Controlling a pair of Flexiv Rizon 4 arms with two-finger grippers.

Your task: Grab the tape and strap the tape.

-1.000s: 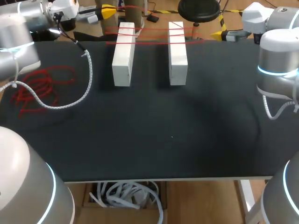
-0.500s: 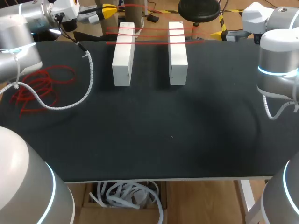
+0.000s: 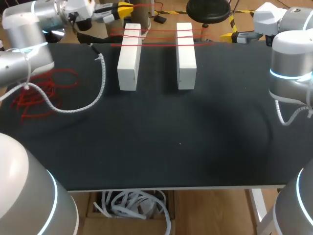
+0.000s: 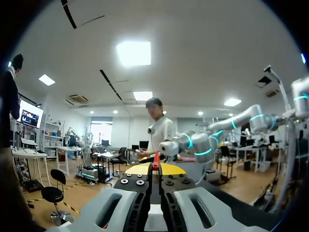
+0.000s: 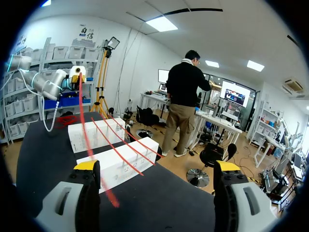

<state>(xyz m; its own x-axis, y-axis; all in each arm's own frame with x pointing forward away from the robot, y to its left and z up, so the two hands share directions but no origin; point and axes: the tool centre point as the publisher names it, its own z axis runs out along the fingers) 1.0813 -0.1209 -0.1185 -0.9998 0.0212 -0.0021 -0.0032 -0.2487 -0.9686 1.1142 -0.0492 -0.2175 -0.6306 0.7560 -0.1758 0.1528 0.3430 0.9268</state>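
Black tabletop (image 3: 195, 147) carrying two white blocks (image 3: 129, 56) side by side. Red tape (image 3: 161, 33): thin strands stretched across the blocks' far ends, with a loose tangle (image 3: 41, 93) lying at left. Left tool (image 3: 124, 8) clenched on the red tape at the far edge. Right tool (image 5: 157, 166) released, fingers wide apart.

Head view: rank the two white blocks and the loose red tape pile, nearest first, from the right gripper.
1. Right white block, just left of the right gripper.
2. Left white block, next over to the left.
3. Loose red tape pile, at the table's far left side.
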